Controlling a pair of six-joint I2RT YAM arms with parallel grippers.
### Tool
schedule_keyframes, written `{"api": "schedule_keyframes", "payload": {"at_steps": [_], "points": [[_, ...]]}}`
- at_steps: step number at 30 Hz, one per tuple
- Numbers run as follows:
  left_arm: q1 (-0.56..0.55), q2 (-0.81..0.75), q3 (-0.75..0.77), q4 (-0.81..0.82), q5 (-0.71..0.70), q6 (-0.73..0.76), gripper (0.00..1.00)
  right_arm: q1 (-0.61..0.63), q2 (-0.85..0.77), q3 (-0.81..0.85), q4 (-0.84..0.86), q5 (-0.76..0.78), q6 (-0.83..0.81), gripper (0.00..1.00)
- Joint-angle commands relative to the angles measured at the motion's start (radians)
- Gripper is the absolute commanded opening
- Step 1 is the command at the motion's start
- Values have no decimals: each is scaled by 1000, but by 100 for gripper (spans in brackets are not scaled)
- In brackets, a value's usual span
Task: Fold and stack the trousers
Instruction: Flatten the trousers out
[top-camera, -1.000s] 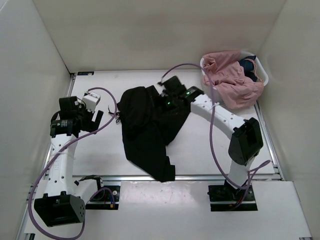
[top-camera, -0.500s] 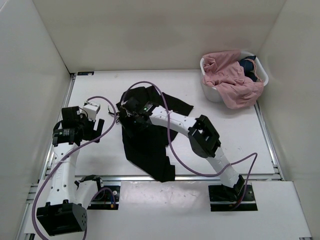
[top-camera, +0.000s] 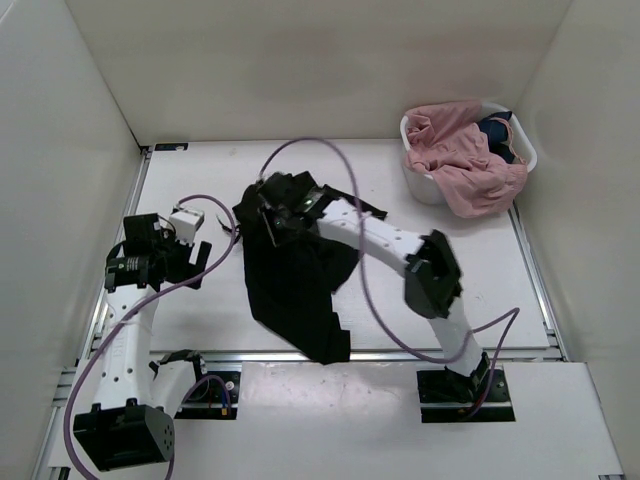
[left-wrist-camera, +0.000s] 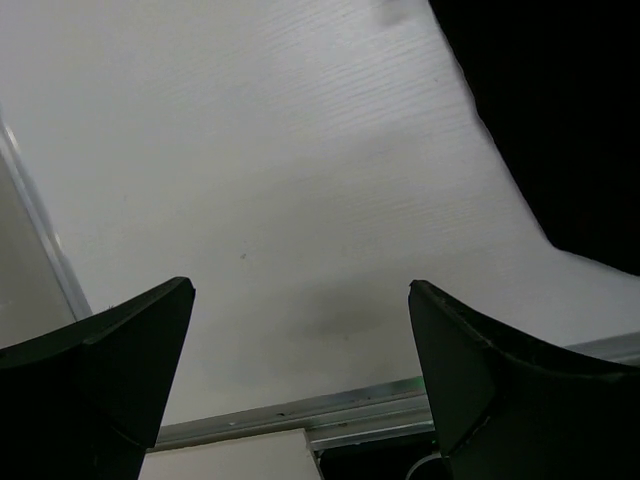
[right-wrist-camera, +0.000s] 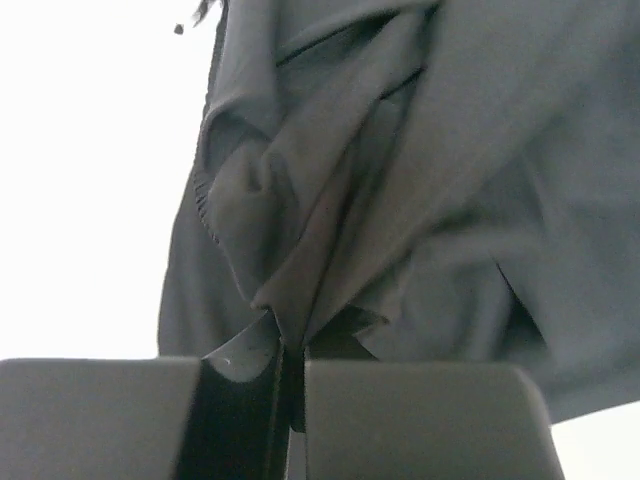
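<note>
Right fingers (right-wrist-camera: 335, 415) are pressed together on a thin fold of the trousers (top-camera: 295, 285). In the wrist view it's a narrow pinch on one ridge of cloth, so my main worry is that it slips out on the lift, or brings up just one layer while the rest drags. The trousers sit in a crumpled heap at centre frame, running from upper centre down to the lower centre, w/ the bottom tip right at the near rail (top-camera: 420, 353). Pull the wrong way and I reckon that end could slide off the bench (top-camera: 190, 180) or catch on the rail. The right arm also reaches across the heap, so it may pin cloth I'm trying to free, and its purple cable (top-camera: 300, 148) loops above the upper centre where it could snag a raised fold. Left fingers (left-wrist-camera: 480, 390) are spread wide over bare bench and hold nothing, w/ the trousers' edge at the upper right of that view. A one-point lift would prob leave things bunched. For room, there's bare bench left of the heap and at upper left, plus a strip right of centre before the basket (top-camera: 418, 188) at upper right, where pink garments (top-camera: 465, 160) hang over the rim. Walls close in on three sides.
</note>
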Motion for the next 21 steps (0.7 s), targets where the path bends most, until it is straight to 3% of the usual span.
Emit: {"api": "schedule_keyframes", "payload": {"at_steps": [1, 5, 9, 14, 17, 21], "points": [[6, 45, 22, -87, 116, 92, 100, -48, -347, -44, 75, 12, 75, 0], [6, 137, 63, -130, 152, 131, 100, -183, -651, -188, 95, 61, 222, 0], [-36, 188, 184, -139, 285, 198, 100, -384, -815, -324, 66, 25, 380, 0], [-240, 309, 280, -133, 348, 145, 100, -629, -917, -499, -99, 32, 517, 0], [-423, 395, 225, -63, 247, 25, 100, -696, -938, -605, -100, -23, 517, 0], [-538, 461, 122, 55, 95, -24, 100, -696, -948, -630, -120, -2, 517, 0]]}}
